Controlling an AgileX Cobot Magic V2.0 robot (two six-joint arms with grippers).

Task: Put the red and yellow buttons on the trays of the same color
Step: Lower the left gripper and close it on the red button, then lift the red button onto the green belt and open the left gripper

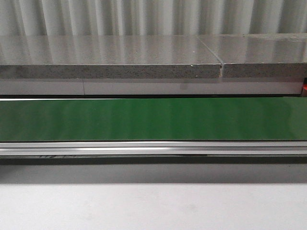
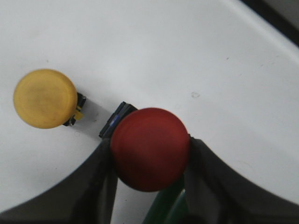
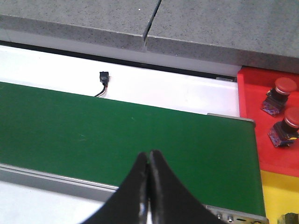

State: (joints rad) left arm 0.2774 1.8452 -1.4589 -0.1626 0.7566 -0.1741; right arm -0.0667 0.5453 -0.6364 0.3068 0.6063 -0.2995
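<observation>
Our left gripper (image 2: pixel 150 161) pinches the red button (image 2: pixel 150 148) over the white table (image 2: pixel 187 56), base mostly hidden; yellow button (image 2: pixel 45 98) sits nearby. Right gripper (image 3: pixel 149 161) is closed empty above the green belt (image 3: pixel 93 130); the yellow tray (image 3: pixel 280 196) is cut off beside the red tray (image 3: pixel 252 121).

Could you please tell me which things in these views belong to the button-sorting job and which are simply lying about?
Job:
- red button in left tool
- yellow button
- red tray holding two red buttons
- yellow tray

Lying about:
- green conveyor belt
- black cable connector
- grey stone slabs
</observation>
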